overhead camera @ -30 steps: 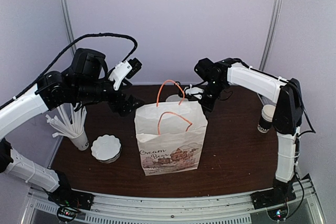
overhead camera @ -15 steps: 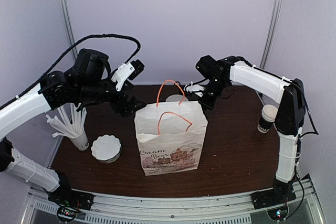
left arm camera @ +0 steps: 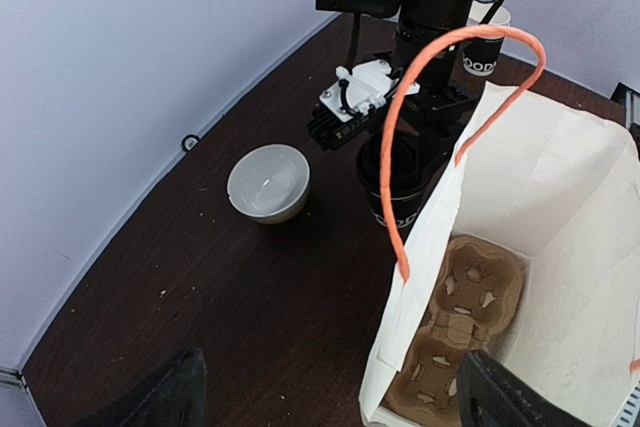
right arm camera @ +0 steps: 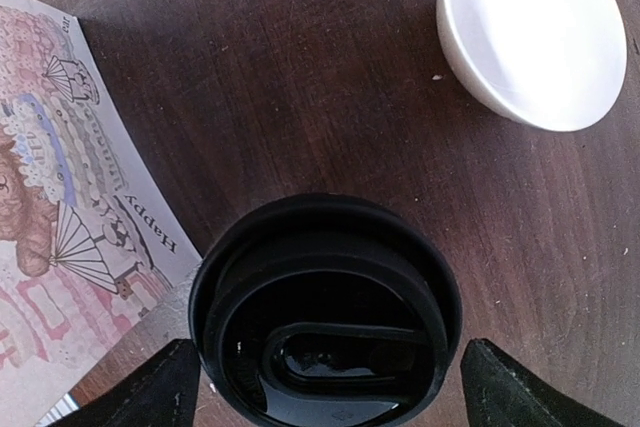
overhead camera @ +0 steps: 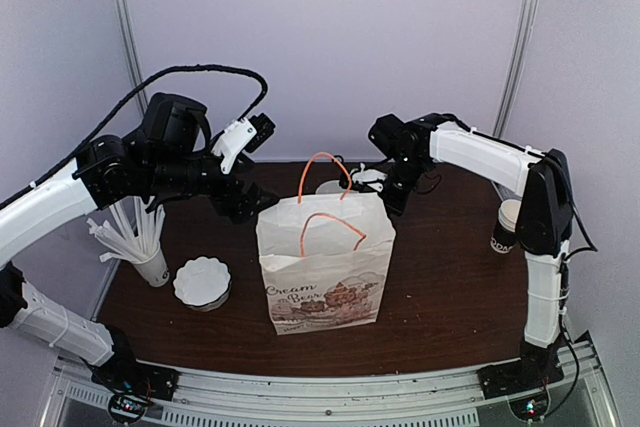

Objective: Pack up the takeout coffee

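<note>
The takeout coffee (right arm camera: 325,312), black lid on, is just behind the paper bag (overhead camera: 325,267), close to the bag's rear wall and not yet inside it. The right tool (right arm camera: 337,385) is directly above the cup, one finger on each side of the lid. The fingers sit at the lid's edges, but I cannot tell whether they are pressing on the cup or only flanking it. Nor can I tell whether the cup's base is on the dark wooden surface (overhead camera: 450,297) or just off it, since the bag's wall hides its foot in the left wrist view.

The bag stands upright with its mouth open, and a brown pulp cup carrier (left arm camera: 465,317) lies flat on its bottom with empty wells. The left tool (left arm camera: 330,399) hangs by the bag's left top corner with its fingers spread wide and holding nothing.

A white bowl (left arm camera: 268,182) stands near the cup, and a lidless cup (overhead camera: 507,225) is well apart at the right edge.

I judge the packing to be at the pick-up stage. The lift over the rim and the lowering into a carrier well are both left to do.
</note>
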Robot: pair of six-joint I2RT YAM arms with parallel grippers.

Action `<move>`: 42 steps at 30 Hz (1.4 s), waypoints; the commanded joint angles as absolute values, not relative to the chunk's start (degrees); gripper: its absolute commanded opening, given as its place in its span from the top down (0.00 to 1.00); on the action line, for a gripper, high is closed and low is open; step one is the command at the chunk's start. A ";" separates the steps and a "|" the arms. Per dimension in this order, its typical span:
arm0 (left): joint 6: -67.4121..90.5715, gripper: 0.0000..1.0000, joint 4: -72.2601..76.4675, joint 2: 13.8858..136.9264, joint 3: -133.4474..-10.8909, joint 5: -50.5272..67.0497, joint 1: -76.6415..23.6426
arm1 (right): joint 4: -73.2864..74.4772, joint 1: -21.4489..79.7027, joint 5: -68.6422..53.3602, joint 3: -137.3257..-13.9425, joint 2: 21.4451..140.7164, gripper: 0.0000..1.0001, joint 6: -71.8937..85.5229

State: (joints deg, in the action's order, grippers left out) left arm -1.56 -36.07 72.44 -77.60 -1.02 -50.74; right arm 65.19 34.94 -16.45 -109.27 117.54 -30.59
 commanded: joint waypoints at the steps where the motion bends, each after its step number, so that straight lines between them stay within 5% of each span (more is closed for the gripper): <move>1: -1.05 0.09 -34.19 73.19 -79.32 -0.09 -50.80 | 66.00 35.41 -15.88 -110.55 118.61 0.07 -30.19; 15: -0.88 0.09 -34.21 73.12 -79.10 0.00 -50.80 | 67.29 35.77 -13.11 -110.99 116.78 0.24 -29.01; 42: -11.65 0.12 -46.15 85.32 -95.08 12.86 -50.53 | 71.77 29.03 -8.91 -86.74 81.95 0.25 -34.94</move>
State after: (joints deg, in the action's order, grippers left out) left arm -8.64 -44.97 83.48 -93.30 10.57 -50.68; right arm 70.96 29.67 -9.08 -85.67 87.94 -32.71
